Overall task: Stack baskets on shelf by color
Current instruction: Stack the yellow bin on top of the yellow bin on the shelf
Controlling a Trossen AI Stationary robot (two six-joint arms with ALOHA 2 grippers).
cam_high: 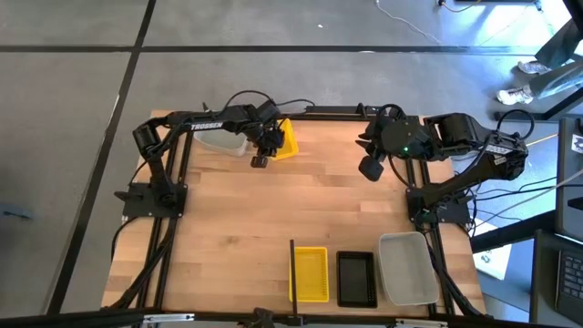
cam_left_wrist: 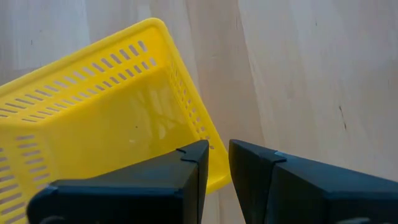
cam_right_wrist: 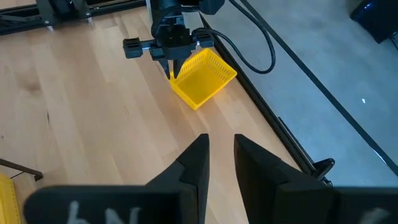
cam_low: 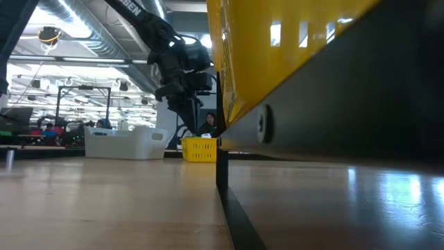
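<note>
The tabletop (cam_high: 273, 210) carries baskets in two groups. Along its near edge stand a grey-white basket (cam_high: 407, 267), a black basket (cam_high: 356, 278) and a yellow basket (cam_high: 309, 273) in a row, the yellow one just beside a thin dark divider (cam_high: 292, 269). At the far edge, under the left arm, lie another white basket (cam_high: 221, 141) and near it a second yellow one (cam_right_wrist: 202, 78). The left hand (cam_right_wrist: 172, 73) is at this yellow basket's rim; whether it grips it I cannot tell. The right hand (cam_right_wrist: 217, 149) hovers above bare wood, well apart from the baskets, its fingers (cam_right_wrist: 189, 165) slightly parted and holding nothing.
</note>
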